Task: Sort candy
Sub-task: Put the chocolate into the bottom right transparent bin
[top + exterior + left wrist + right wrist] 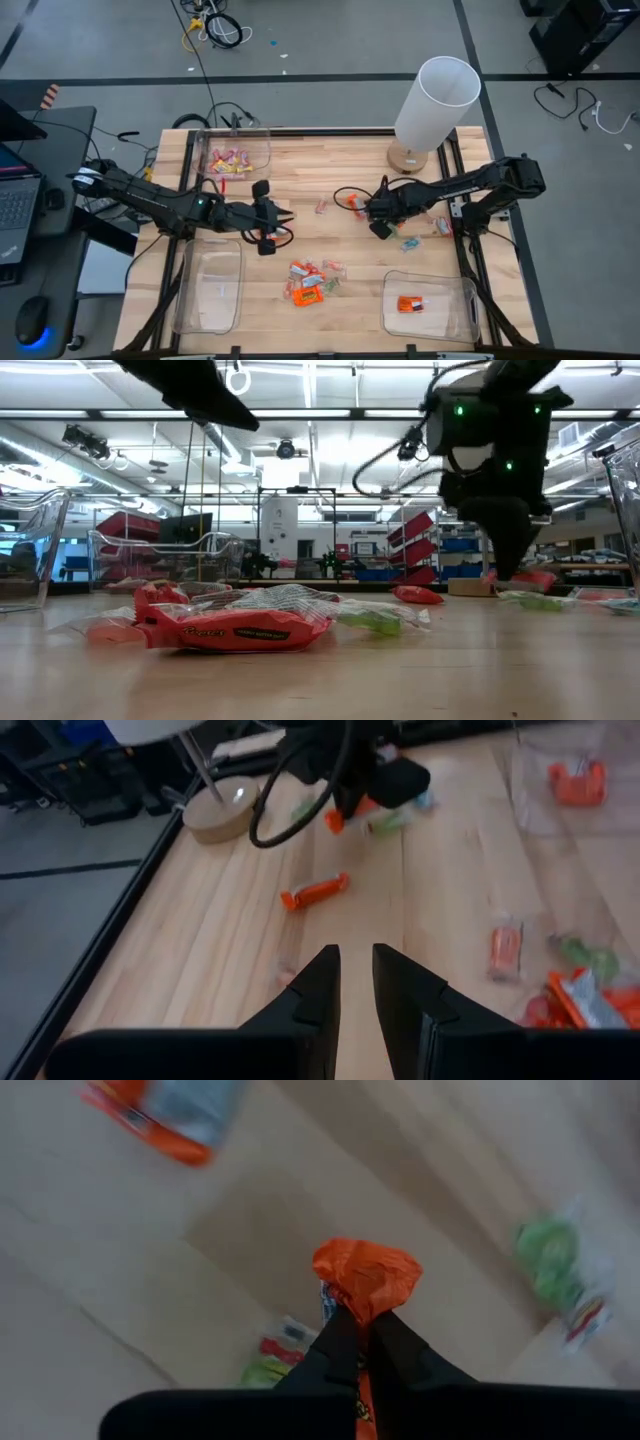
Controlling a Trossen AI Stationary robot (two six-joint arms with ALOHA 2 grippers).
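Observation:
Wrapped candy lies loose on the wooden table: a pile (308, 282) of mostly orange pieces near the front middle, and single pieces (322, 207) toward the centre. My right gripper (380, 228) points steeply down right of centre, shut on an orange candy (366, 1280). My left gripper (356, 965) hovers left of centre, facing the right arm. Its fingers are a narrow gap apart with nothing between them. In the low view the pile (230, 625) fills the foreground and my right gripper (512, 565) stands behind it. My right gripper pinches the orange candy between its two fingers (340, 1342), coming from above and pointing steeply down. A crumpled end of the wrapper (368, 1272) bulges out past the fingertips. Whether the candy is clear of the table I cannot tell.
A clear bin (238, 158) with pink candy stands at the far left. A bare clear bin (208, 292) is at the near left, and one holding an orange candy (432, 306) at the near right. A white lamp (432, 100) stands at the back right. Green candies (408, 243) lie beside my right gripper.

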